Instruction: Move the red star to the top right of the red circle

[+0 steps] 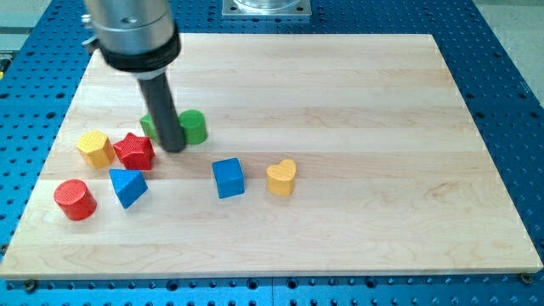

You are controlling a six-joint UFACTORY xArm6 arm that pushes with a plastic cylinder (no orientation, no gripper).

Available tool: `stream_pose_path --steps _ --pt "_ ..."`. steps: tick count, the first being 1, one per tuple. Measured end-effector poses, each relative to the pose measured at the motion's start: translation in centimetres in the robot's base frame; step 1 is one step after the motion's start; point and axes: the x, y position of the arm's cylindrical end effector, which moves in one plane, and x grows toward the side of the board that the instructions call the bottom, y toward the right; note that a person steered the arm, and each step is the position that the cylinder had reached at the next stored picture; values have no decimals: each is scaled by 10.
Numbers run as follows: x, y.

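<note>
Camera view showed my tip [174, 149] resting just right of the red star [133, 151], in front of two green blocks [194, 126]. Being a bare rod, this tool held nothing. Nearer the tabletop's [357, 102] left edge, the red circle [75, 199] sat below-left of the star.

Pale matt wooden board [357, 102] on blue perforated metal table [510, 68]; ridged matt plastic red star [133, 151].

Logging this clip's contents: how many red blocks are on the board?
2. The red star sits at the view's left, beside the yellow block; the red circle lies below-left of it. None looks hidden.
</note>
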Motion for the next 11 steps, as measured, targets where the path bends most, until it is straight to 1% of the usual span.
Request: stream_pose_path --steps 1,2,3,4,5,6,7,8,9,10,11 --pt "-41 33" --pt "-44 14" --pt "-24 -28" --pt "-20 -28" --pt "20 -38" --pt "30 -61" --pt "40 -48" --pt "53 -48" --pt "53 -48" --pt "37 -47" --pt "-5 -68"
